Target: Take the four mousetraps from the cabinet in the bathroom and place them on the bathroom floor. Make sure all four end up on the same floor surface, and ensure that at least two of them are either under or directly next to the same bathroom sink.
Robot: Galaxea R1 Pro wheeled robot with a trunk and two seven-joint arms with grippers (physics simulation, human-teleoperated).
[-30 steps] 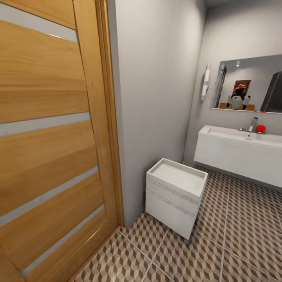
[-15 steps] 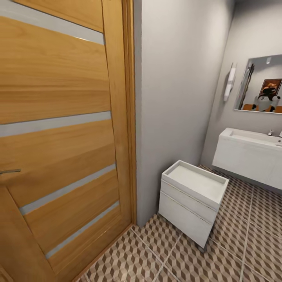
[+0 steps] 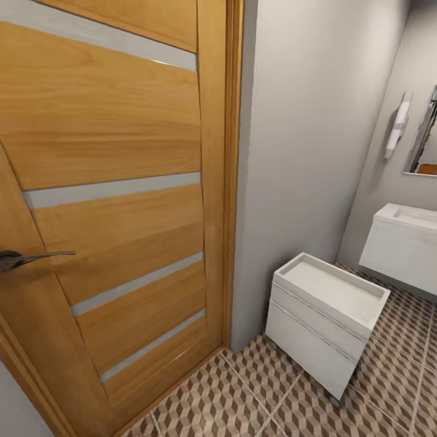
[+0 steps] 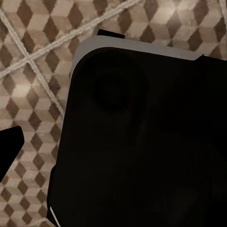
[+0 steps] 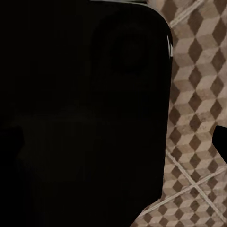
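The sink point(image 3: 405, 243) is cut by the right edge of the head view, so just its near-left corner and part of the vanity front show. The mirror point(image 3: 425, 139) above it is a thin sliver at that same edge. The wooden door point(image 3: 115, 200) runs off the top and left edges, and its dark handle point(image 3: 30, 258) is clipped at the left. In both wrist views a large dark body point(image 4: 142, 142), perhaps part of the robot, hides most of the bathroom floor point(image 4: 33, 71).
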